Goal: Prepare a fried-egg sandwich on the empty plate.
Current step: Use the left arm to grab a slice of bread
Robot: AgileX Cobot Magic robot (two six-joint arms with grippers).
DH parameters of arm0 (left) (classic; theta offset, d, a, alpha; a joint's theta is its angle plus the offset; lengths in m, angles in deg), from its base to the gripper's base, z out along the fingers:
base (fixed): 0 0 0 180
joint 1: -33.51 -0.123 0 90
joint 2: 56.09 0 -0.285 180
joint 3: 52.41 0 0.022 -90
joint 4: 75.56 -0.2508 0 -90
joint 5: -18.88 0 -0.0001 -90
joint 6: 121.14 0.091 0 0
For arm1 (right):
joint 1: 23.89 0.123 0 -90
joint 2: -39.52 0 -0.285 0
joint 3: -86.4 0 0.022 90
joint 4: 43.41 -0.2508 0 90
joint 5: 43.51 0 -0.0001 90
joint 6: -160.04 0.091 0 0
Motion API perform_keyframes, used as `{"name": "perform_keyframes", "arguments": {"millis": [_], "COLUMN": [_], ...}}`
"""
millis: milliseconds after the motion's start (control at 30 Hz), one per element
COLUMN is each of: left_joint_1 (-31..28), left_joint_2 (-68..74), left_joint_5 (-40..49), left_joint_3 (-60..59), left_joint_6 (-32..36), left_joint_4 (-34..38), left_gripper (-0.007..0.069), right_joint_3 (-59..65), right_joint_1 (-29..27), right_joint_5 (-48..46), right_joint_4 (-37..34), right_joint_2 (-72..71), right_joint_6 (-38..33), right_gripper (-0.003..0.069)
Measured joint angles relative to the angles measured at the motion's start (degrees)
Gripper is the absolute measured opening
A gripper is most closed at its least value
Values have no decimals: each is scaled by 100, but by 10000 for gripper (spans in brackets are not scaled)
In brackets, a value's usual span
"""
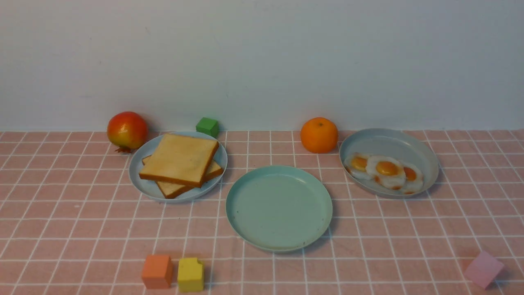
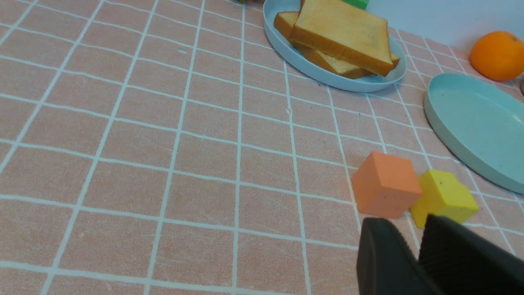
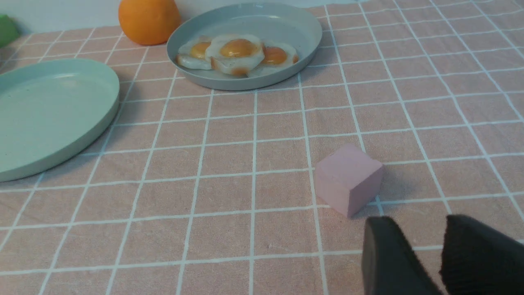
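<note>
Seeing the empty plate (image 1: 279, 209) lying bare in the middle of the pink checked cloth (image 1: 61, 213), toward the near side. Finding no sandwich built yet. Finding the two toast slices (image 1: 180, 159) stacked askew on the pale blue plate (image 1: 137, 176), just beside the empty plate on the robot's left and a little farther back. Finding three fried eggs (image 1: 387, 169) overlapping in the grey-blue dish (image 1: 389, 141), apart from the empty plate on the right.

Noting an orange (image 1: 319, 135) behind, between the empty plate and the dish, near the wall. Noting a red-and-yellow fruit (image 1: 127, 130) touching or almost touching the toast plate's far left rim, and a green cube (image 1: 207, 126) just behind that plate.

Spotting an orange cube (image 1: 157, 271) and a yellow cube (image 1: 190, 274) side by side at the near left, sitting right ahead of the left gripper (image 2: 417, 241) and between it and the empty plate. Spotting a pink cube (image 1: 484, 269) at the near right, directly in front of the right gripper (image 3: 425, 233).

Seeing both grippers hovering low over the cloth, fingers slightly apart, clamping nothing.
</note>
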Motion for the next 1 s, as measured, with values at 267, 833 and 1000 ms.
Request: {"name": "perform_keyframes", "arguments": {"millis": [267, 833, 1000], "left_joint_1": [0, 0, 0], "left_joint_2": [0, 0, 0], "left_joint_5": [0, 0, -11], "left_joint_3": [0, 4, 4], "left_joint_6": [0, 109, 148], "left_joint_4": [0, -101, -175], "left_gripper": [195, 206, 212], "right_joint_3": [0, 0, 0], "right_joint_1": [0, 0, 0], "right_joint_5": [0, 0, 0], "right_joint_4": [0, 0, 0], "right_joint_2": [0, 0, 0], "right_joint_6": [0, 0, 0], "right_gripper": [239, 239, 239]}}
